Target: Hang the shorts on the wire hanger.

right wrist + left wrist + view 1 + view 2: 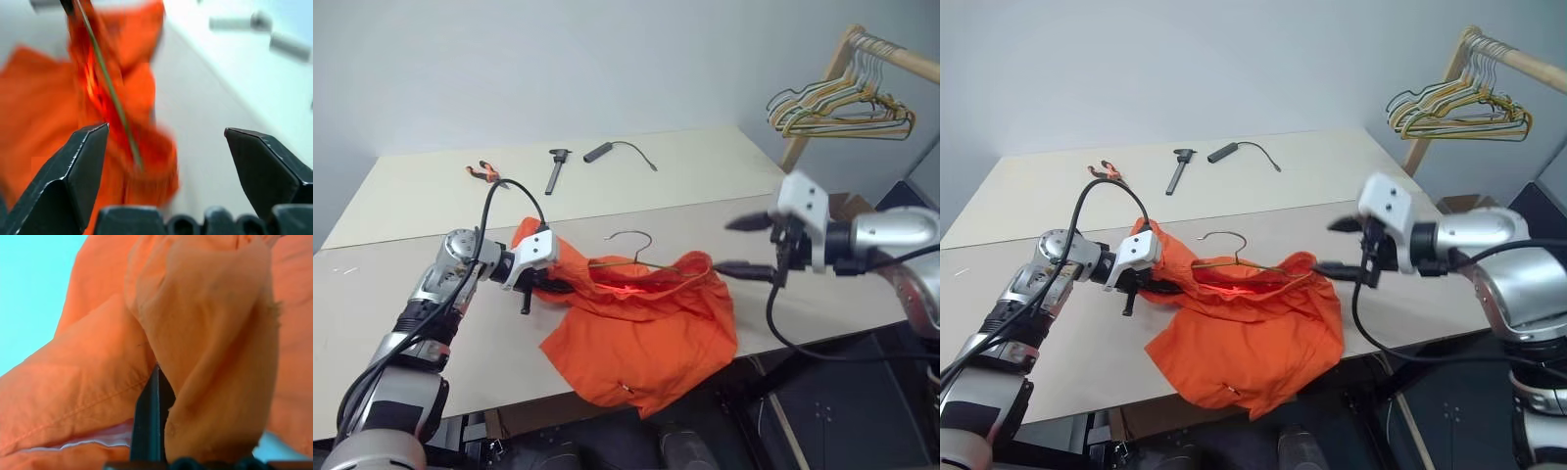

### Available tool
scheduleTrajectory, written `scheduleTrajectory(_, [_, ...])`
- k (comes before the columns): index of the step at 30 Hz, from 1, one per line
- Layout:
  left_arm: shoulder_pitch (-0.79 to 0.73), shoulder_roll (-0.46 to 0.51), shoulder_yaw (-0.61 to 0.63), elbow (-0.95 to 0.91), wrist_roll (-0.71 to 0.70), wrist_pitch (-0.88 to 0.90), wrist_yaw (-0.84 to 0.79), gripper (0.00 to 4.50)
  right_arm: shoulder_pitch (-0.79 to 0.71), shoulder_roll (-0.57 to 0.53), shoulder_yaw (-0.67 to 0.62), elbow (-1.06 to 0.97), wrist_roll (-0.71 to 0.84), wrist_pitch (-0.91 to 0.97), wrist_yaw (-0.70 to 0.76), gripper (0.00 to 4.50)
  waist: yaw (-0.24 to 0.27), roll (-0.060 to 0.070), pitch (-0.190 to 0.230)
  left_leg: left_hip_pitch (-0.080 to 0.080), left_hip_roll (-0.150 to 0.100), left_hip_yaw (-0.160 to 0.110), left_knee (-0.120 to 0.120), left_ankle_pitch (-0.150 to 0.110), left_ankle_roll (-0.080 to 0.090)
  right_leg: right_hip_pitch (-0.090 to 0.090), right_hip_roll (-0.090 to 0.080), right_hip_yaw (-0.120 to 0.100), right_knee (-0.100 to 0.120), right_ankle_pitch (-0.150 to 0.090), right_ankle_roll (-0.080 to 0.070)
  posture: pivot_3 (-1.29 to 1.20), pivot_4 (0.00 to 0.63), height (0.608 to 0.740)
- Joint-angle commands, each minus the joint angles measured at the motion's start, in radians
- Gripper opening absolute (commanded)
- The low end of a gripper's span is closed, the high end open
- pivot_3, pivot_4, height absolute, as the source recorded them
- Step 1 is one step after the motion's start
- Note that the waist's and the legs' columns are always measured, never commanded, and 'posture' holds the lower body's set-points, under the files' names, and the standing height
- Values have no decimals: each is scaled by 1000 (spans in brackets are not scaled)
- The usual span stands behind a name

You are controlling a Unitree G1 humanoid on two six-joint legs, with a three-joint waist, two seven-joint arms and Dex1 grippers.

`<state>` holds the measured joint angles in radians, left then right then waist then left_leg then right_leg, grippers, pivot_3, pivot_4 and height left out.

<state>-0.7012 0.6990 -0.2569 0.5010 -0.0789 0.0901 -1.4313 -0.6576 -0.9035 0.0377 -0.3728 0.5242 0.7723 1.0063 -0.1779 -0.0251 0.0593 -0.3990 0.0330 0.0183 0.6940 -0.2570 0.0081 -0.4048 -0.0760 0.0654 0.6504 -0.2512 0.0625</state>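
A: Start with the biggest thing. The table (391, 294) — pale top, near edge toward us?

B: Yes. The shorts (646, 333) lie on its near half in an orange heap, lower hem spilling over the near edge. Waistband side is up toward the far side, bunched open.

A: Why bunched open?

B: My reading: the left gripper (540, 284) is closed tight on a fold at the left end of the waistband, lifting that corner so the opening stays slack enough to take the wire. The left wrist view has one black finger (152, 421) buried in orange cloth.

A: And the wire hanger (641, 257)?

B: Lying across the top of the shorts. Hook stands clear on the far side; the lower bar seems tucked into the waistband, though the folds hide how far. Cannot tell whether both shoulders are in.

A: Right gripper (749, 247)?

B: Just right of the shorts, above the table, fingers spread wide, nothing between them. In its wrist view the wire runs toward the gap but touches neither finger. Looks positioned for a fresh hold on the hanger's right end or the cloth there.

A: Anything else?

B: Far side of the table: orange-handled pliers (482, 172), a dark tool (555, 169), a black cable (625, 149). Well apart, far right, a bunch of hangers (837, 113) on a wooden rail.
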Motion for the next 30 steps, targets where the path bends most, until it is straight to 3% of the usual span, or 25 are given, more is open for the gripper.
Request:
scheduleTrajectory(1, [-48,-5,19,-5,-3,2,-3,0,-72,71,95,-35,-8,67,-47,4465,-2,0,0,0,0,-1,0,0,0,0,0,0,0,0,0,-181,0,740])
scheduleTrajectory(6, [-62,-10,19,2,-3,3,-8,0,-198,182,327,67,-144,130,-86,4465,-5,0,-1,-1,-1,-2,1,0,0,-1,-1,0,1,0,0,-177,0,740])
scheduleTrajectory(10, [-58,-5,20,0,-1,0,-11,0,-242,222,383,128,-197,143,-101,3273,-4,0,-1,-2,-1,-5,1,0,0,-2,-1,0,1,0,0,-166,0,740])
scheduleTrajectory(20, [-38,22,29,-28,-6,8,-15,0,-189,235,319,121,-180,67,-57,27,-3,0,-1,-2,-1,-7,1,0,0,-2,-1,-1,2,0,0,-146,0,740])
scheduleTrajectory(28, [-45,45,60,-40,-34,25,-34,0,-120,244,314,166,-214,-56,-38,27,-3,0,-1,-1,-1,-8,1,0,0,-1,-1,-1,2,0,0,-126,4,740])
scheduleTrajectory(30, [-47,50,80,-57,-65,66,-49,438,-107,245,311,176,-222,-86,-31,0,-2,0,-1,-1,-1,-8,1,0,0,-1,-1,-1,2,0,0,-123,6,740])
